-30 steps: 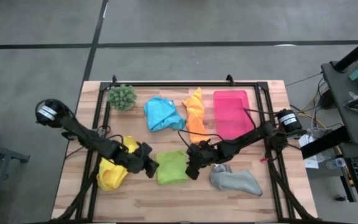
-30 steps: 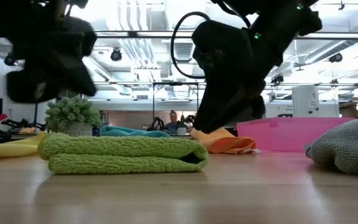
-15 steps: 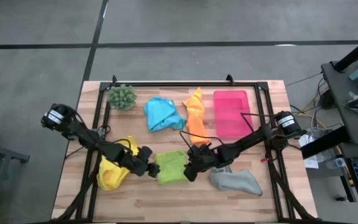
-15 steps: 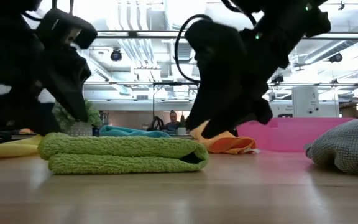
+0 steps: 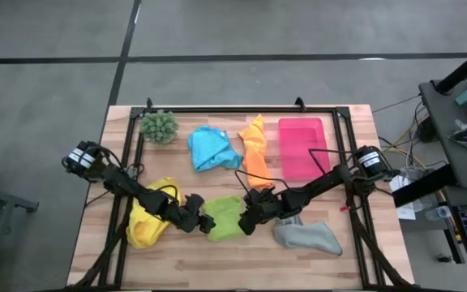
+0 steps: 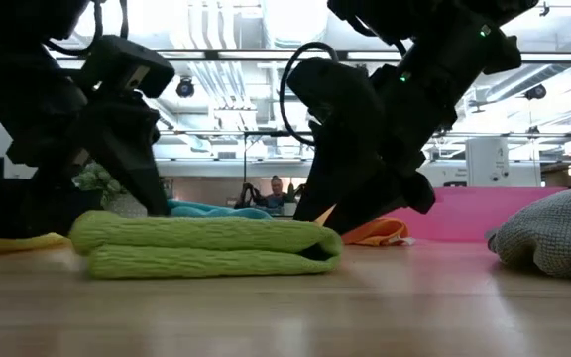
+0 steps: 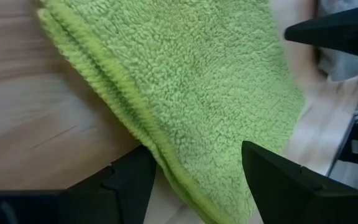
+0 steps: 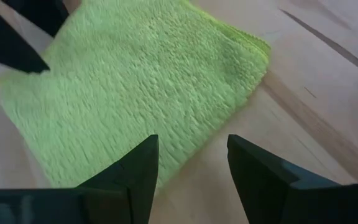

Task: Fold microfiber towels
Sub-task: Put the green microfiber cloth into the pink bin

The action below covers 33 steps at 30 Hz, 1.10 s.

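At lime green towel [image 5: 224,217], left gripper [image 5: 199,221] jaws newly apart, right gripper [image 5: 248,222] seemingly closer.

Lime green towel [image 5: 224,218] lies folded between left gripper [image 5: 200,221] and right gripper [image 5: 247,221], grey towel [image 5: 307,236] just beyond the latter.

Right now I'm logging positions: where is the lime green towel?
High view: lime green towel lies folded, front centre, between yellow towel and grey towel.

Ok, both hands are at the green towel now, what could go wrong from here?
1. The left hand and right hand, both open, flank the folded lime green towel; closing unevenly could undo the fold.
2. The grey towel lies right beside the right arm and might get dragged.
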Each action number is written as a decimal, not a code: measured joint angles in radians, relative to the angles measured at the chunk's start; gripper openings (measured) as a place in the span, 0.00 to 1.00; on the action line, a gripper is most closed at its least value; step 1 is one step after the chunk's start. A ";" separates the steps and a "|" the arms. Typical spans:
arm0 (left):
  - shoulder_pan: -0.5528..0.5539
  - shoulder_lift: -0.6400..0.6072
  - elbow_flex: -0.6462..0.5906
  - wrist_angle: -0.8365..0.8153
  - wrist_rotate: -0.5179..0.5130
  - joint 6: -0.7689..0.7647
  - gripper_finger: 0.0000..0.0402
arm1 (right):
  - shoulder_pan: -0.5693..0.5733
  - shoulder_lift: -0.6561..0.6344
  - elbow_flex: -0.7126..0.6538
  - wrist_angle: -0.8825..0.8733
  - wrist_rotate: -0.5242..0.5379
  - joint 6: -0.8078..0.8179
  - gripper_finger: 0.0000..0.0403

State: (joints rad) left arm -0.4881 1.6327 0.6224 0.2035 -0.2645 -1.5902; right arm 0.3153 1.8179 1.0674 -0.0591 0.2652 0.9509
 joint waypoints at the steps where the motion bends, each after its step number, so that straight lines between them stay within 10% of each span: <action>1: 0.000 0.008 0.000 0.017 -0.005 0.000 0.56 | -0.001 0.000 -0.004 0.007 0.001 0.000 0.45; 33: 0.005 0.208 0.071 0.154 -0.087 0.011 0.51 | -0.017 0.009 -0.086 0.157 -0.029 0.010 0.45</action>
State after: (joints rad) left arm -0.4828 1.8404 0.6933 0.3579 -0.3511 -1.5795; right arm 0.2981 1.8270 0.9813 0.0979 0.2361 0.9608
